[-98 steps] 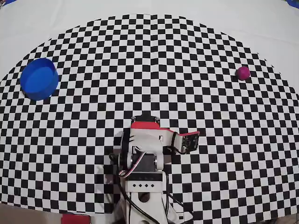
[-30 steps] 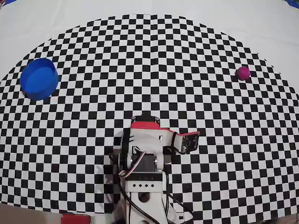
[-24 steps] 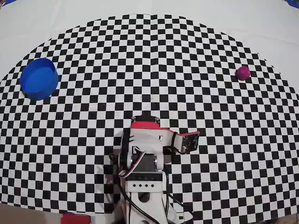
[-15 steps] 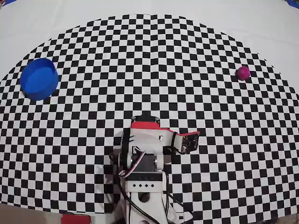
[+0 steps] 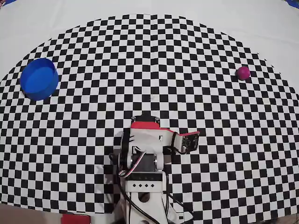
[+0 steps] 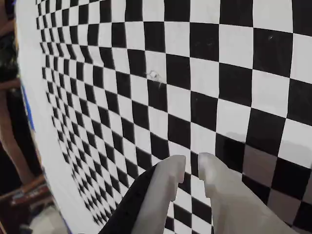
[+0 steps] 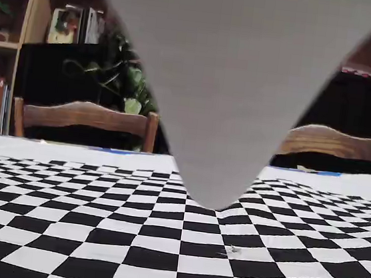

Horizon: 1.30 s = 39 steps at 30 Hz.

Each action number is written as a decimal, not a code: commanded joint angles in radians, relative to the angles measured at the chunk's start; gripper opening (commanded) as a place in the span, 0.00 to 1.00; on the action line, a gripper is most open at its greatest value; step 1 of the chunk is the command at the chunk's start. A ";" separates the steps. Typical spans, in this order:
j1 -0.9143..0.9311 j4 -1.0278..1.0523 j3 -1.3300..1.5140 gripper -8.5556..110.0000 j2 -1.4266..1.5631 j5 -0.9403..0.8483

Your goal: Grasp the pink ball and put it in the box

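Observation:
In the overhead view the pink ball (image 5: 243, 72) lies on the checkered cloth at the far right, near the cloth's edge. The box (image 5: 39, 78), a round blue container, stands at the far left, upright and with nothing inside. My arm (image 5: 145, 140) is folded low at the bottom centre, far from both. The wrist view shows my gripper (image 6: 191, 162) with its two white fingertips nearly together and nothing between them, over bare checker squares. Neither ball nor box shows in the wrist or fixed views.
The checkered cloth (image 5: 154, 60) covers a white table. A small pale speck (image 6: 153, 75) lies on the cloth ahead of the gripper. A large blurred grey shape (image 7: 225, 83) fills the middle of the fixed view; wooden chairs (image 7: 84, 117) and shelves stand behind the table.

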 commanded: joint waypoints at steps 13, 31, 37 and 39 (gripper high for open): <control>0.002 0.000 -0.005 0.07 0.017 -0.009; 0.000 0.000 -0.005 0.07 0.017 -0.009; 0.002 -0.006 -0.006 0.07 0.006 -0.009; 0.005 -0.046 -0.003 0.07 -0.008 -0.009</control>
